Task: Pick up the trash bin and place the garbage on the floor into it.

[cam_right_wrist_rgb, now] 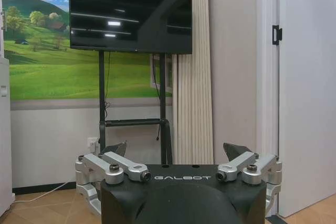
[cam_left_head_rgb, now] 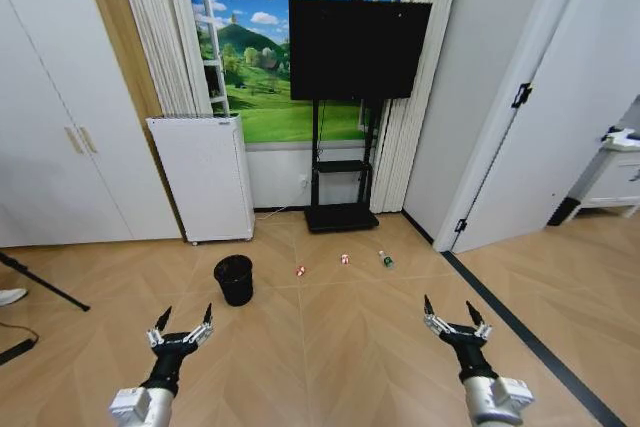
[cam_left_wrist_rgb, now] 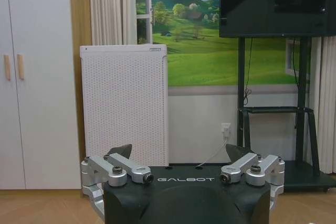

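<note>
Both grippers are held low over bare floor, left gripper (cam_left_head_rgb: 181, 325) and right gripper (cam_left_head_rgb: 455, 317), fingers spread wide, nothing gripped. Ahead, the trash bin (cam_left_head_rgb: 234, 279) is seen upright on the floor, near the white appliance (cam_left_head_rgb: 205, 177). Three pieces of garbage (cam_left_head_rgb: 344, 259) are scattered beside it, towards the TV stand (cam_left_head_rgb: 341, 215). Nothing is judged done yet: bin not lifted, litter uncollected.

Wood floor (cam_left_head_rgb: 350, 327), TV (cam_left_head_rgb: 358, 49), cupboard (cam_left_head_rgb: 50, 137).

Floor (cam_left_head_rgb: 350, 337): glossy wood-look herringbone planks. Trash bin (cam_left_head_rgb: 234, 279): matt black mesh; white appliance (cam_left_head_rgb: 205, 177): finely perforated matt panel. Left gripper (cam_left_head_rgb: 181, 326) and right gripper (cam_left_head_rgb: 447, 315): brushed metal links, black fingers (cam_left_wrist_rgb: 122, 152).
</note>
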